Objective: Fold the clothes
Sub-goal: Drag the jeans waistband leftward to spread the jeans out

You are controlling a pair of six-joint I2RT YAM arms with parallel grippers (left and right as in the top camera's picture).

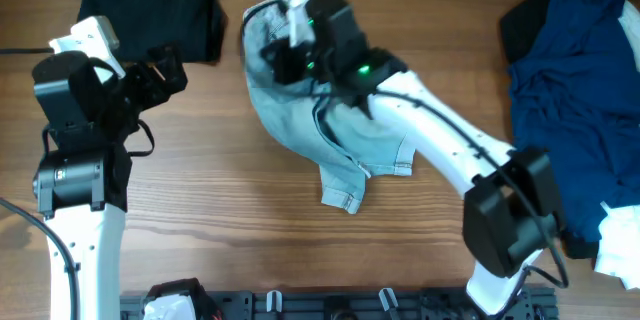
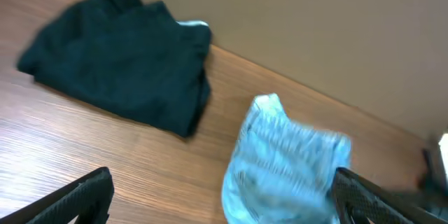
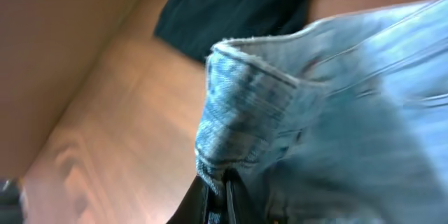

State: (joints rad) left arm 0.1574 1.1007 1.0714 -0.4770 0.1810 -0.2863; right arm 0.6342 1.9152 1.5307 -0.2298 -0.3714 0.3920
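Observation:
The pale blue denim jeans (image 1: 345,125) lie bunched in the middle of the table, legs trailing toward the front. My right gripper (image 1: 285,55) is shut on their waistband edge (image 3: 231,147) and holds that end up near the far side. The jeans also show in the left wrist view (image 2: 287,161), lifted and blurred. My left gripper (image 1: 165,70) is open and empty, left of the jeans; its two black fingers (image 2: 224,199) stand wide apart over bare wood.
A folded black garment (image 1: 150,0) lies at the far left; it also shows in the left wrist view (image 2: 119,56). A pile of navy and black clothes (image 1: 575,80) lies at the right edge. A black rail (image 1: 340,305) runs along the front.

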